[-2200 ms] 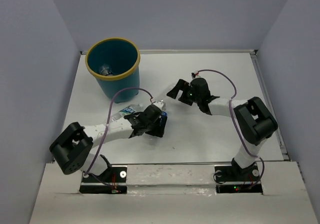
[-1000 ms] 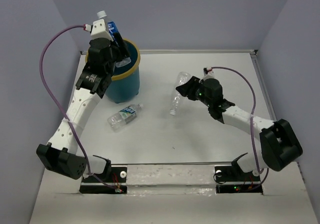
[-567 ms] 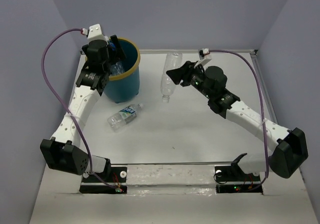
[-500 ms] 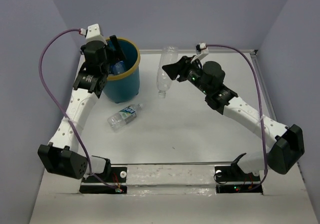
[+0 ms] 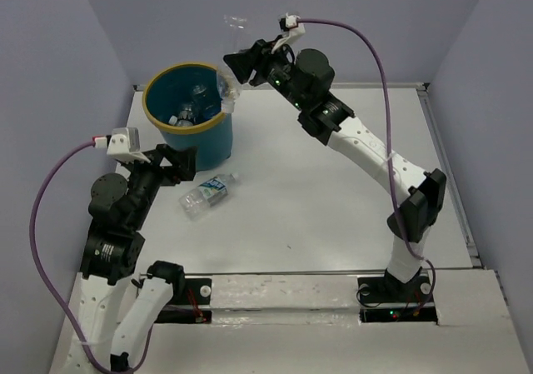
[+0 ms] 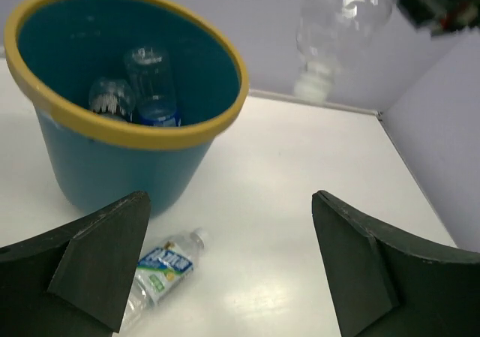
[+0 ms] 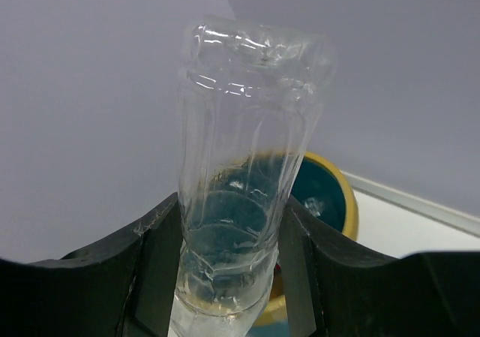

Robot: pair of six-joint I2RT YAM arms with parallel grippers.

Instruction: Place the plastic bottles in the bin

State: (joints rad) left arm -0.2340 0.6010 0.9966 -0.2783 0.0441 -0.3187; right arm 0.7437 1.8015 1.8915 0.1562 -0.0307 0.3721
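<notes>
While the left pincer is raised over the near left of the table, its jaws are spread wide and nothing is held between them. In its wrist view both dark fingers are seen far apart at the lower corners.

Ahead of this pincer, towards its left finger, the bin is set upright on the table. At least two clear bottles are seen lying inside it.

Just ahead of the same left finger, a labelled bottle is laid on its side on the table. It is near the bin's foot and is not touched by the pincer. A blue label and a white cap can be made out on it.

Further right and higher, a clear bottle with no label is held upside down, cap downward. It is clamped round its middle by the right pincer, whose fingers are pressed against both sides of the body in the wrist view. The arm is stretched far forward and leftward.

Below and beyond the right pincer, the bin's yellow rim is seen behind the bottle. From above, the cap is placed over the bin's right edge. From the left wrist it appears just right of the rim, so it cannot be told whether the bottle is squarely above the opening.
</notes>
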